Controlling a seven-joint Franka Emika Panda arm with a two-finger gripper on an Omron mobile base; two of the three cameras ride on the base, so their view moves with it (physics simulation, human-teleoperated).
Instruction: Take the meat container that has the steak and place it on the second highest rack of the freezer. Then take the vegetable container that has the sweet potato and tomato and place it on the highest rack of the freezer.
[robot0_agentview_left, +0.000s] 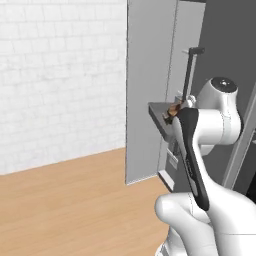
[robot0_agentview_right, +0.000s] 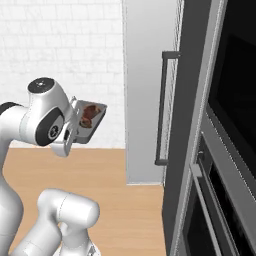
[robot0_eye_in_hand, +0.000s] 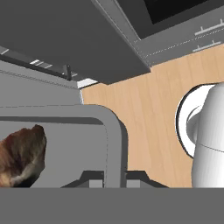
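The meat container (robot0_agentview_right: 95, 125) is a shallow grey tray held up in the air, tilted, with the dark brown steak (robot0_agentview_right: 90, 112) lying in it. My gripper (robot0_eye_in_hand: 111, 180) is shut on the tray's rim, which passes between the two fingertips (robot0_eye_in_hand: 90, 181). In the hand view the steak (robot0_eye_in_hand: 19, 153) lies at the left inside the container (robot0_eye_in_hand: 74, 144). From the left base view the container (robot0_agentview_left: 157, 111) and steak (robot0_agentview_left: 173, 110) hang in front of the freezer (robot0_agentview_left: 150, 90), partly behind my arm. The vegetable container is out of view and the racks are partly in view.
The freezer's tall grey panel (robot0_agentview_right: 147, 90) with its long dark bar handle (robot0_agentview_right: 161, 107) stands ahead. The black oven column (robot0_agentview_right: 235, 80) is close on the right. There is wooden floor (robot0_agentview_left: 70, 200) to the left and a white brick wall (robot0_agentview_left: 60, 75) behind.
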